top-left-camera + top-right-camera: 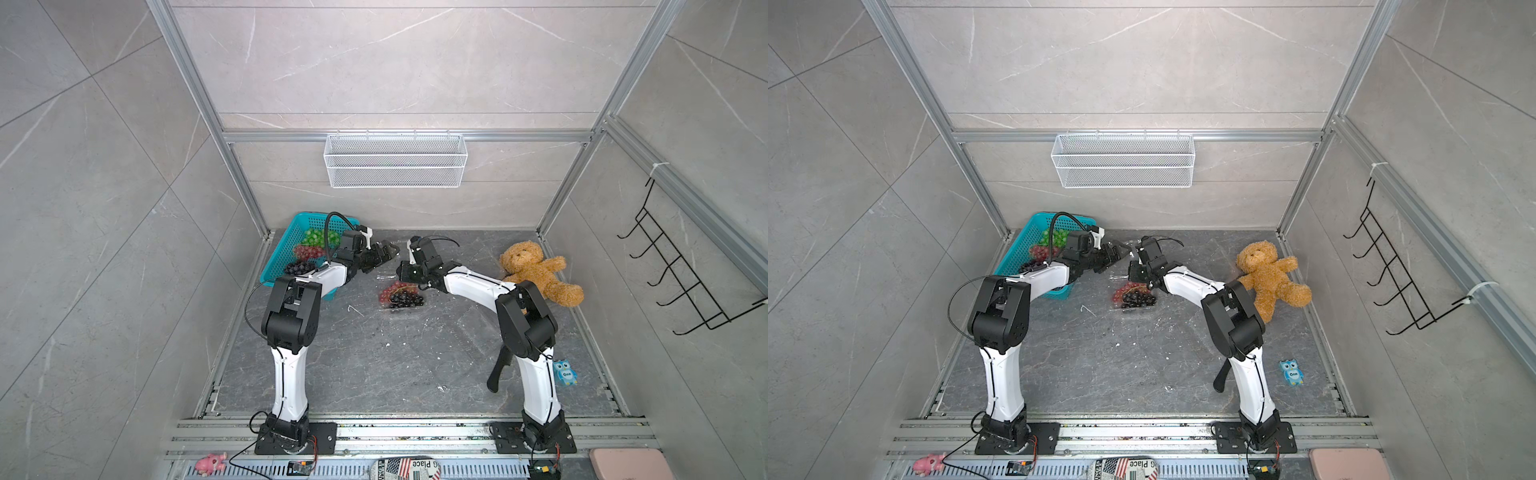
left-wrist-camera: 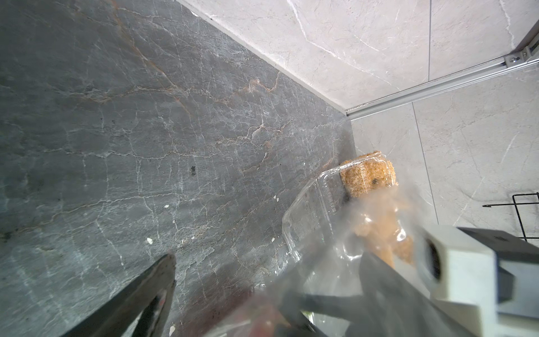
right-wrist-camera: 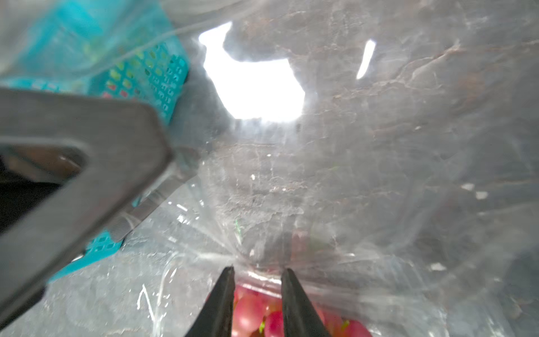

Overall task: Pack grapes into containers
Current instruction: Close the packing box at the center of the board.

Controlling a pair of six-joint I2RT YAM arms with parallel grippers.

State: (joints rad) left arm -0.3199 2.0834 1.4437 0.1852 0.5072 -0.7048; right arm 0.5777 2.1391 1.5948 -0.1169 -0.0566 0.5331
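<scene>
Grapes, red and dark bunches: lying in a clear clamshell container just below the right gripper. Its jaws stand narrowly apart at the raised lid's edge; whether they pinch it cannot be told. Left gripper: jaws spread wide, facing the right one. Teal basket with further bunches behind the left gripper. Teddy bear beyond the right arm.

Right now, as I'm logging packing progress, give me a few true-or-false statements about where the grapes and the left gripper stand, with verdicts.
1. The teal basket holds green, red and dark grapes. True.
2. The clear container on the table has only green grapes. False: red and dark bunches lie in it.
3. The left gripper is wide open. True.
4. The teddy bear sits in the white wire basket. False: it lies on the table beside the right arm.
</scene>
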